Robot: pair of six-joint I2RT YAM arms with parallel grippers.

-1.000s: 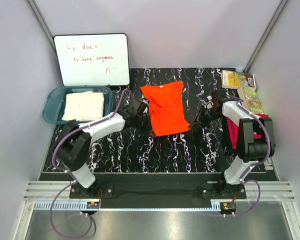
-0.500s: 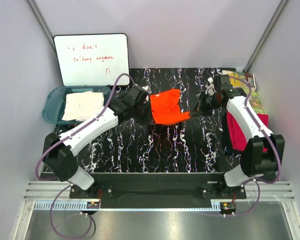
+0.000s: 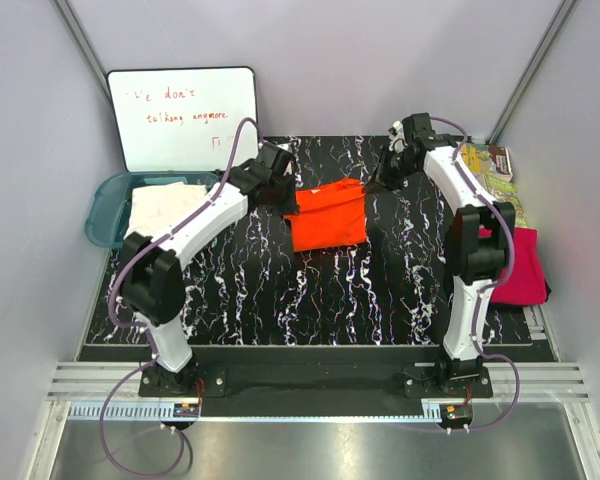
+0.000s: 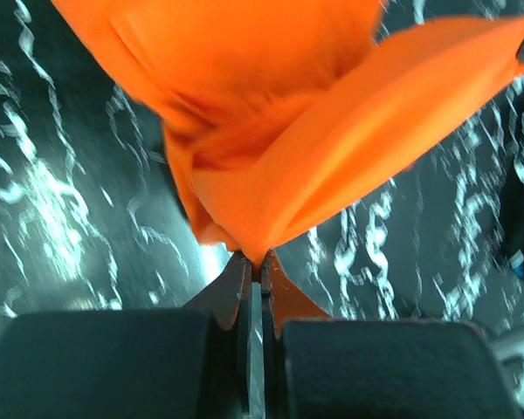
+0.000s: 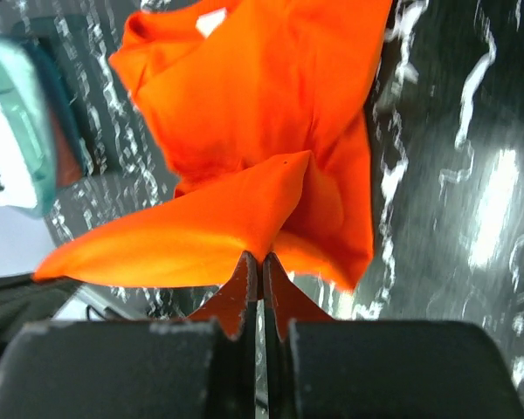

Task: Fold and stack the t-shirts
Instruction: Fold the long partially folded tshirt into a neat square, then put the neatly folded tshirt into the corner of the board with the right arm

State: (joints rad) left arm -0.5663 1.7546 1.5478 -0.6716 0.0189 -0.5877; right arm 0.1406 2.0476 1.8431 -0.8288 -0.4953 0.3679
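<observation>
The orange t-shirt (image 3: 327, 215) lies folded over at the middle back of the black marbled table. My left gripper (image 3: 291, 192) is shut on its left edge; the wrist view shows the orange cloth (image 4: 271, 131) pinched between the fingertips (image 4: 244, 271). My right gripper (image 3: 378, 180) is shut on its right edge, with cloth (image 5: 253, 131) bunched at the fingertips (image 5: 247, 272). The cream-white t-shirt (image 3: 166, 211) lies folded in the teal tub (image 3: 102, 205). The magenta-pink t-shirt (image 3: 520, 265) lies at the right edge.
A whiteboard (image 3: 184, 118) with red writing leans on the back wall at the left. Colourful booklets (image 3: 492, 175) lie at the back right corner. Both arms stretch far over the table towards the back.
Both grippers have carried the shirt's near edge away from the bases, folding it over itself. The shirt now looks shorter and lies further back. The magenta-pink shirt is more exposed.
</observation>
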